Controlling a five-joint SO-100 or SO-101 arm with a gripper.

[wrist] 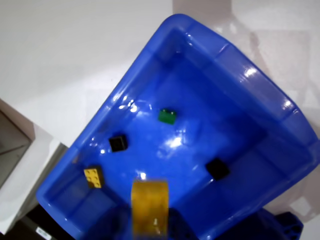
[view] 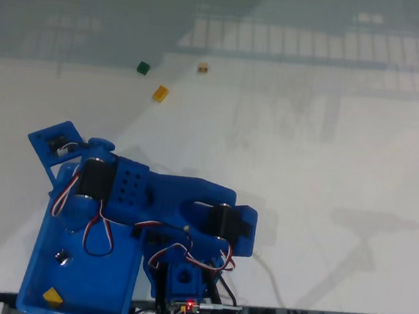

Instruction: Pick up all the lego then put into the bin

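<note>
Gripper (wrist: 150, 220) hangs over the blue bin (view: 35, 258), jaw state can't be told; a green brick (wrist: 167, 116) already lies in it. Three loose bricks sit far up the table: dark green (view: 143, 68), yellow (view: 160, 93), tan (view: 203, 68), well apart from the arm

Arm folded low at the near left of the fixed view.
The blue arm (view: 151, 203) bends back from its base at the near edge and reaches left, black servos and red-white wires on top. Its gripper (view: 59, 147) points down into the blue bin. In the wrist view a yellow brick at the gripper shows at the bottom edge; whether the jaws are apart cannot be told.
</note>
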